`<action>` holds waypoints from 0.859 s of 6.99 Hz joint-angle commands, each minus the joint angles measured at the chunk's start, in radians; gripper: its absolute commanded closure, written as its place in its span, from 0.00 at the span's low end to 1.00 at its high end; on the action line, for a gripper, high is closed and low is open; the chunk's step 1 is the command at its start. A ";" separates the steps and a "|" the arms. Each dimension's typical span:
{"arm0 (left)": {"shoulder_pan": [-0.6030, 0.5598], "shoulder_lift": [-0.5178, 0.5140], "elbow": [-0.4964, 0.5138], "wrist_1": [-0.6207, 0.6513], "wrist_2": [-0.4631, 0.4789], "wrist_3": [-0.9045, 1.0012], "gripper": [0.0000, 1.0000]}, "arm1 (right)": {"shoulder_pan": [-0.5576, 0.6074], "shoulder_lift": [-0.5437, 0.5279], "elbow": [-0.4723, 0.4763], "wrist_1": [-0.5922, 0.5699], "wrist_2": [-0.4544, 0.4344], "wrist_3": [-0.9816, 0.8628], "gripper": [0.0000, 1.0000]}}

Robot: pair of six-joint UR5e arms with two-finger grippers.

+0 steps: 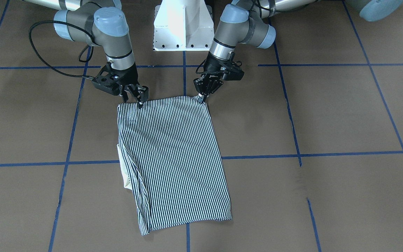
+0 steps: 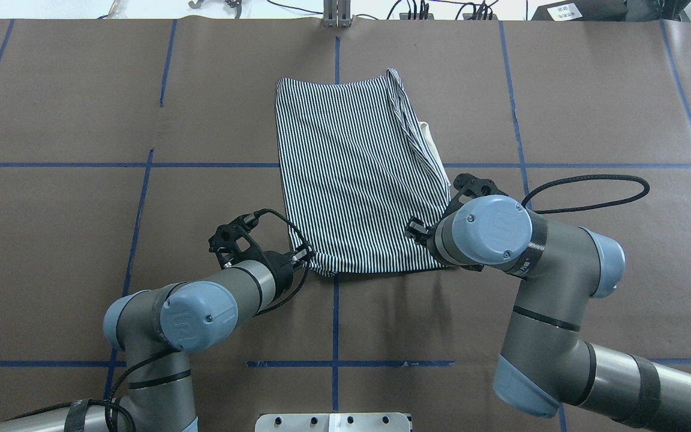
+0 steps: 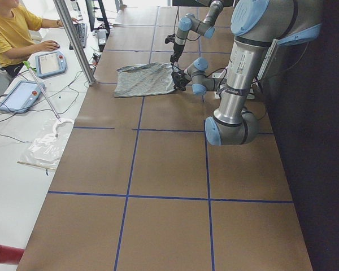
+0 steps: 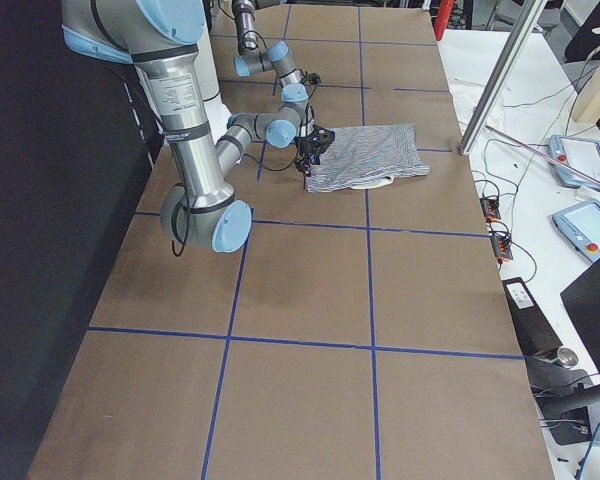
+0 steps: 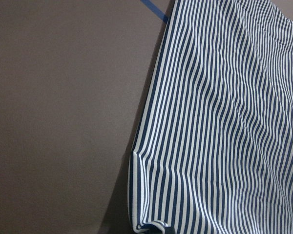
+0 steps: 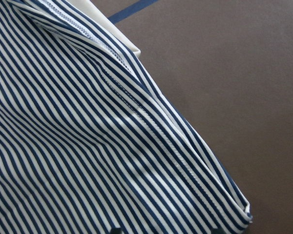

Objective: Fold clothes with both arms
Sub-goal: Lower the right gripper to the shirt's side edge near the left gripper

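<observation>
1. The striped shirt lies folded into a long rectangle in the middle of the brown worktop. Its length runs from the robot's edge toward the far edge.
2. A cream collar pokes out from under the shirt's long side on the robot's right, about halfway along.
3. The left fingers are pressed together on the shirt's near corner on the robot's left, pinching the cloth.
4. The right fingers are parted at the other near corner, on the robot's right.
5. The left arm and the right arm both reach in from the robot's edge, with their wrists angled down at the shirt's near end.
6. The shirt's far end rests flat on the worktop, and blue tape lines pass under the cloth.
7. Each wrist camera shows striped cloth close up, with bare worktop beside it.
</observation>
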 commanded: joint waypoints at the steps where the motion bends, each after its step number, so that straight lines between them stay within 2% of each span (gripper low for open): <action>1: 0.000 0.000 0.000 0.000 0.002 -0.001 1.00 | -0.001 0.049 -0.060 -0.007 -0.011 -0.011 0.32; 6: 0.000 -0.002 -0.001 0.000 0.002 0.000 1.00 | -0.022 0.064 -0.111 -0.007 -0.030 -0.012 0.35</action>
